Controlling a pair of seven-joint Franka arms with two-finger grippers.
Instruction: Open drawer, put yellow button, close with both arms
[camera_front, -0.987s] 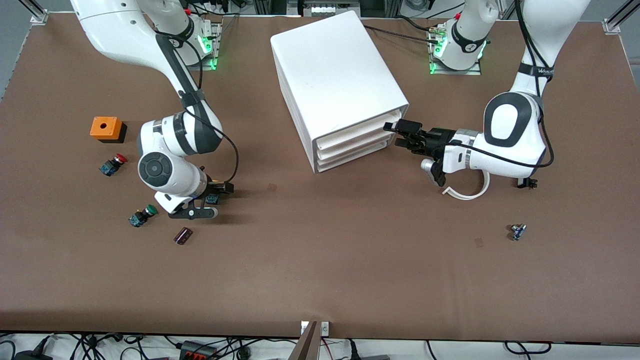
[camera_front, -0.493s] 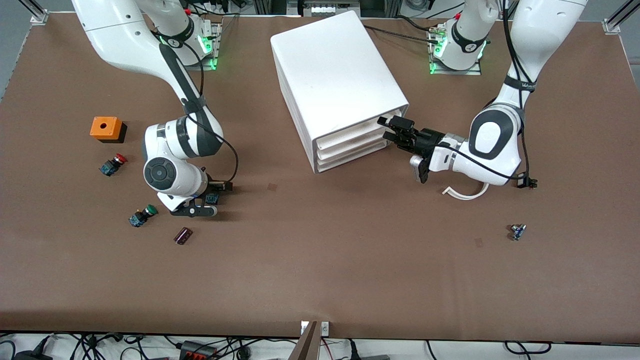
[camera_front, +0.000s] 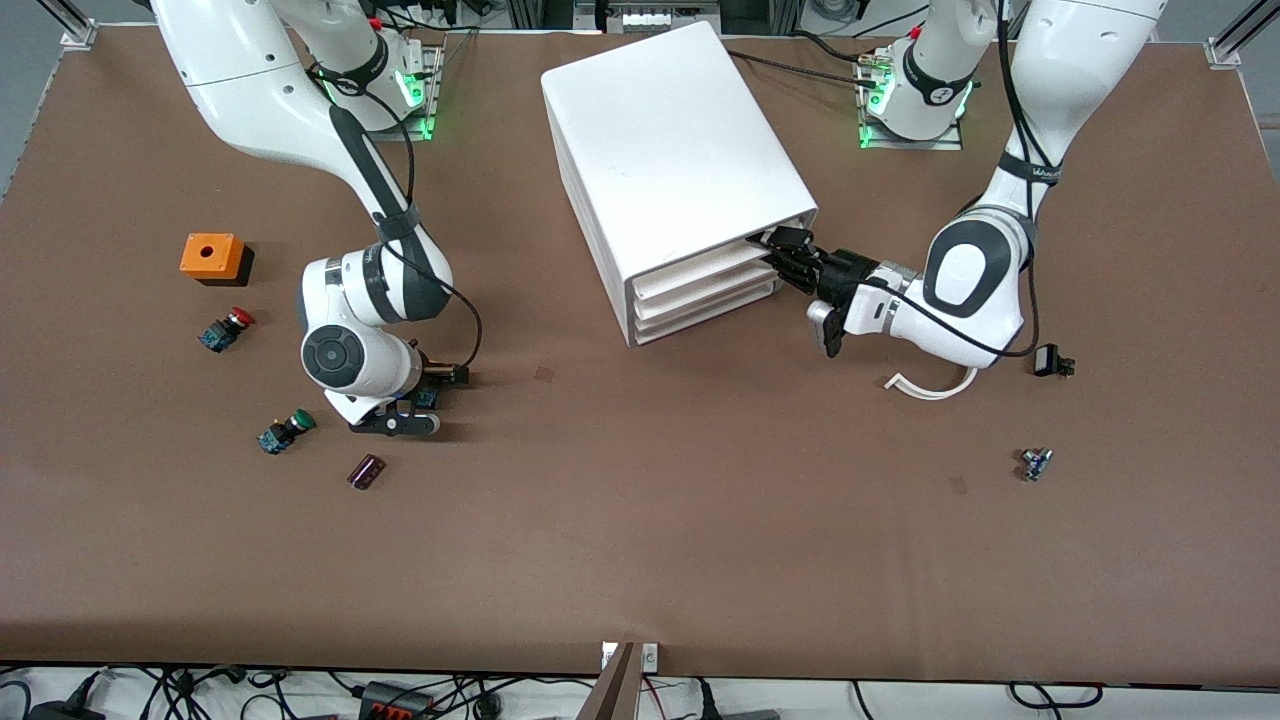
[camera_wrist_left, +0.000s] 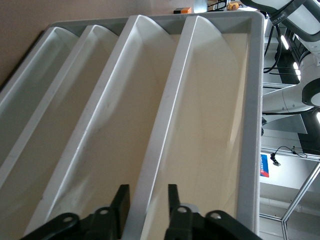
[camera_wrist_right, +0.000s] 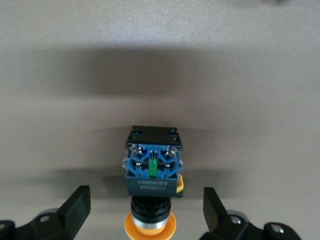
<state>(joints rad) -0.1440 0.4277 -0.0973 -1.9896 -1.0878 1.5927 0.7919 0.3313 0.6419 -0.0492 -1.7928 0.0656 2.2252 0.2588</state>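
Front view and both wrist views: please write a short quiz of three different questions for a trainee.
1. True or false: the right gripper is shut on the yellow button.
2. Which drawer front do the left gripper's fingers straddle: A the top drawer, B the lowest drawer?
3. Fill in: the green-capped button lies nearer the ____ arm's end of the table.

Key: 1 false, the fingers are open on either side of it. 2 A. 3 right.
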